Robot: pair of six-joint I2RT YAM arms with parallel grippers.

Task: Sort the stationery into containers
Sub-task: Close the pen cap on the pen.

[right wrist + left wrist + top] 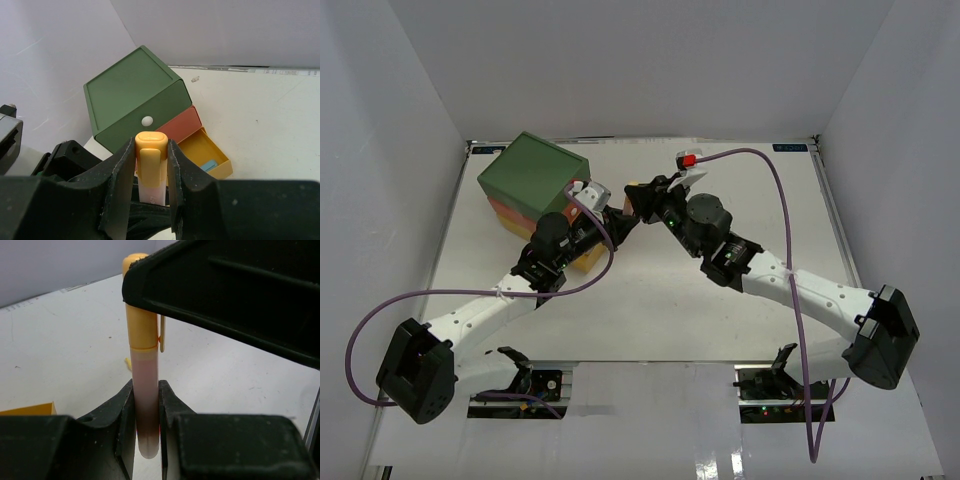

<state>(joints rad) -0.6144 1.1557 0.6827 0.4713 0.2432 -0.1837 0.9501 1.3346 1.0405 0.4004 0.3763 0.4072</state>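
Observation:
A pen with a yellow-orange cap (151,150) and a pale pink barrel (145,385) is held by both grippers just right of the chest. My left gripper (146,410) is shut on the barrel's lower end. Shut on the cap is my right gripper (151,165), whose black finger (225,295) crosses the left wrist view. From above, the left gripper (623,217) and right gripper (638,198) meet tip to tip. The chest (535,180) has a closed green drawer (135,100) and an orange-red drawer (182,125). Its yellow drawer (220,172) is pulled open, with a blue item (209,165) inside.
White walls enclose the table (720,310) on three sides. Purple cables (790,230) loop from both arms over the table. The chest stands at the back left, near the left wall. My left gripper's fingertips sit just under the right gripper.

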